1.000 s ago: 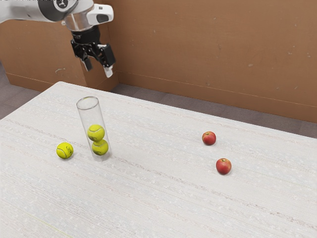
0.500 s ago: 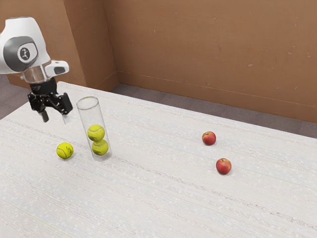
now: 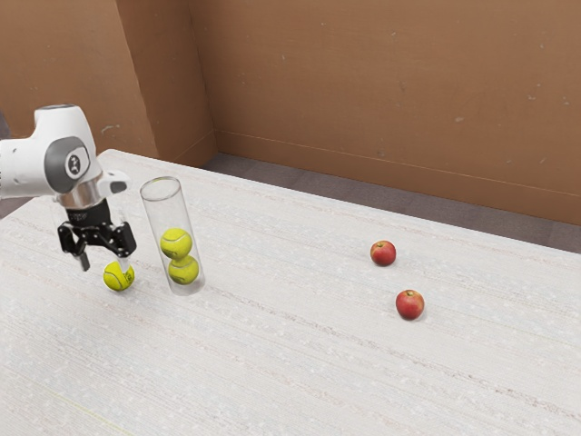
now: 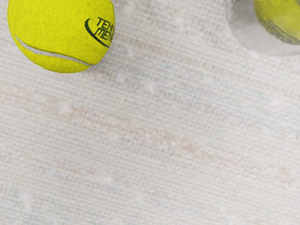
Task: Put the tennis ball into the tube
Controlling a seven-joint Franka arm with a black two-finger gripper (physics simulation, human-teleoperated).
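Note:
My gripper [image 3: 104, 267] points down with its fingers spread wide, low over the table at the exterior view's left. The loose tennis ball [image 3: 118, 278] rests on the table close by the gripper, and one fingertip overlaps its upper edge in that view; whether they touch I cannot tell. In the wrist view the same tennis ball [image 4: 61, 33] shows with its printed side up. A clear tube [image 3: 160, 213] stands upright beside the ball, with two tennis balls stacked in its lower half. The foot of the tube [image 4: 243, 33] appears in the wrist view as well.
Two red apples, one [image 3: 383, 253] farther back and one [image 3: 409, 304] nearer the camera, lie well away from the tube on the pale table [image 3: 300, 381]. The tube's open rim [image 3: 162, 189] stands close to the hand, at about the height of the arm's wrist.
From high above the table's far edge, my hand has swung toward the exterior view's left and come down beside the loose ball. Balls, tube and apples have stayed put.

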